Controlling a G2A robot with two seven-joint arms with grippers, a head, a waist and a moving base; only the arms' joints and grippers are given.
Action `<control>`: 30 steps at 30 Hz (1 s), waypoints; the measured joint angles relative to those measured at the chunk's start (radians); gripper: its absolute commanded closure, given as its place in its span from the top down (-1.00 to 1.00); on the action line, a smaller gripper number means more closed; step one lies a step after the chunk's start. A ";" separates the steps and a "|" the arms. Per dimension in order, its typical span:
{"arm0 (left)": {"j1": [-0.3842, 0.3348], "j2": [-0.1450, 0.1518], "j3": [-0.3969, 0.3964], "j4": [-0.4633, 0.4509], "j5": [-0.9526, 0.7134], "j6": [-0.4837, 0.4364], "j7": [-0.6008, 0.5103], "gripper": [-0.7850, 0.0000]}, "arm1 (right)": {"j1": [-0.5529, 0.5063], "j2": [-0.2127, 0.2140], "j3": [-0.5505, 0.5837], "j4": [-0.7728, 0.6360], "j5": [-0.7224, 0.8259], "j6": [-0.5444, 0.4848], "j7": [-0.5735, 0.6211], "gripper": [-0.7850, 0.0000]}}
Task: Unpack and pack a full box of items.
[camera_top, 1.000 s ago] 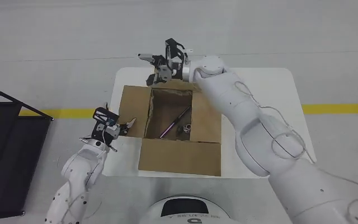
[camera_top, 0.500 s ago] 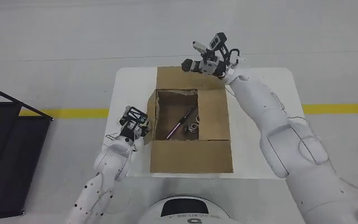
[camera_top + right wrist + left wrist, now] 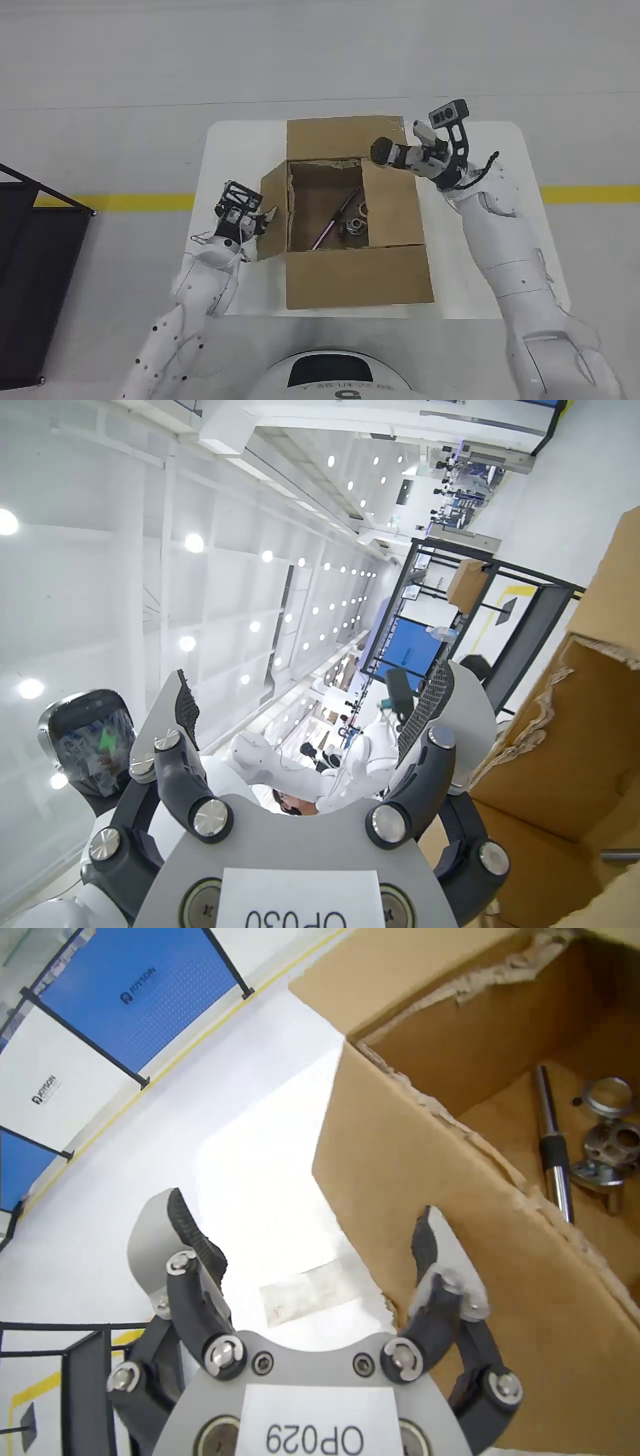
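We find the cardboard box (image 3: 360,278) standing open on the white table (image 3: 480,270), its four flaps folded outward. On the box floor lies a slim metal rod (image 3: 335,213), and just beside the rod a small cluster of metal fittings (image 3: 353,226). The left wrist view shows the same metal rod (image 3: 552,1138) and metal fittings (image 3: 607,1138) inside the box walls.

The left gripper (image 3: 260,222) is at the left flap of the box, jaws spread wide and holding nothing. In its wrist view the left gripper (image 3: 300,1223) has the flap's edge between its jaws, and one fingertip (image 3: 425,1233) lies in front of the flap's outer face. We cannot tell whether it touches.

The right gripper (image 3: 380,152) is at the far right corner of the box. In its wrist view the right gripper (image 3: 310,690) is likewise wide and empty.

A pale strip of tape (image 3: 310,1290) lies on the table just beside the box's left flap
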 measured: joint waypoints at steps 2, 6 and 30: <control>0.018 0.003 -0.050 -0.019 -0.070 -0.011 -0.006 1.00 | 0.016 -0.001 -0.002 -0.001 0.003 -0.004 0.002 1.00; 0.024 0.004 -0.070 -0.025 -0.084 -0.006 -0.012 1.00 | 0.019 -0.001 -0.003 0.066 0.003 -0.005 0.003 1.00; -0.144 -0.014 0.096 -0.185 -0.100 -0.144 -0.297 1.00 | -0.065 0.068 0.198 0.273 -0.166 0.156 -0.071 1.00</control>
